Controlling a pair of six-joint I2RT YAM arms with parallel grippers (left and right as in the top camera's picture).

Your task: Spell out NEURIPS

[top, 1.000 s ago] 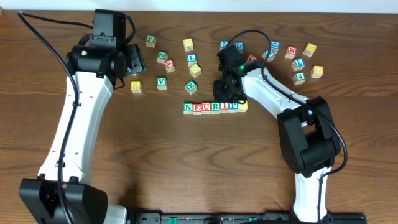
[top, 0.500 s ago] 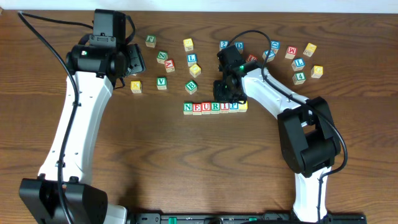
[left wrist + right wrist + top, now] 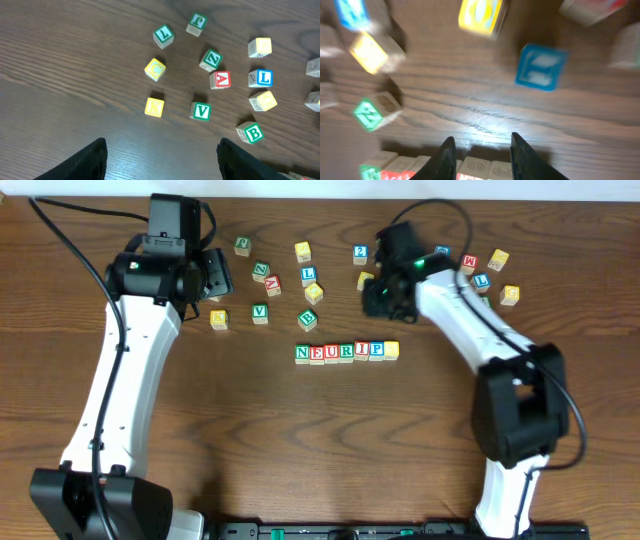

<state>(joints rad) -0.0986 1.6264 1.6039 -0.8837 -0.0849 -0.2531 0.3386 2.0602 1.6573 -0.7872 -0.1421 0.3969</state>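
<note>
The right gripper [image 3: 482,140] is hovering, jaws parted and empty; the NEURIPS row [image 3: 346,352] is lying nearer, slightly left.

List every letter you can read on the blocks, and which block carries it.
"NEURIP": row of small wooden letter cubes; the yellow end cube is unreadable.
"K": yellow wooden cube.
"V": green-lettered cube.
"B": tilted green-lettered cube.
"A": red-lettered cube.
"L": blue-lettered cube.
Right wrist view: too blurred to read.
</note>
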